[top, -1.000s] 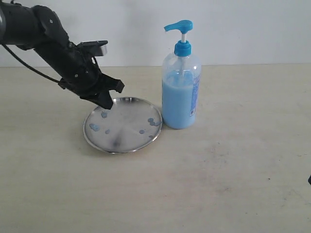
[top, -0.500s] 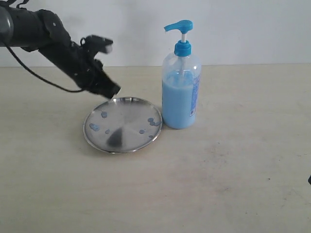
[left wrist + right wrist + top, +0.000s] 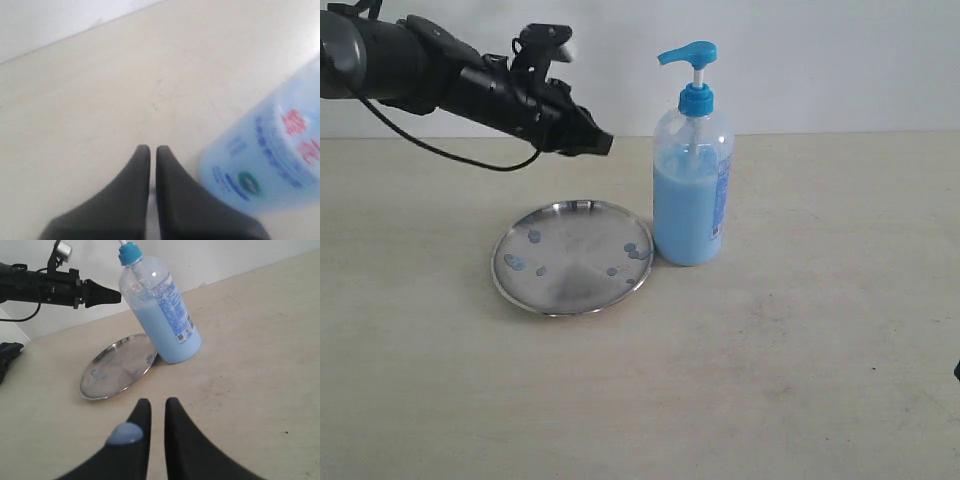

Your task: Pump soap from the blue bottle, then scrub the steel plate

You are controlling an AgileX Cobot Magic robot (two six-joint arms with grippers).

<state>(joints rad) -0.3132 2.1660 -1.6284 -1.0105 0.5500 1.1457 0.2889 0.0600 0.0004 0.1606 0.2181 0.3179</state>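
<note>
The blue bottle [image 3: 692, 190] stands upright on the table, its pump head [image 3: 690, 55] raised and light blue soap filling most of it. Just left of it lies the steel plate [image 3: 572, 257], dotted with blue soap drops [image 3: 632, 250]. My left gripper [image 3: 601, 144] hovers above the plate's far rim, level with the bottle's shoulder and pointing at it, apart from it. Its fingers [image 3: 142, 165] are shut and empty, with the bottle's label [image 3: 270, 160] close beside them. My right gripper [image 3: 158, 402] is held well above bare table in front of the plate [image 3: 117, 369] and bottle [image 3: 165, 315], shut, with a soap blob [image 3: 125, 433] on one finger.
A white wall [image 3: 820, 60] runs behind the beige table [image 3: 770, 380]. The left arm [image 3: 45, 287] stretches across above the plate's far side. A dark object [image 3: 7, 352] shows at the edge of the right wrist view.
My left gripper has risen from above the plate's far-left rim and swung up and right toward the bottle. Plate and bottle have not moved.
</note>
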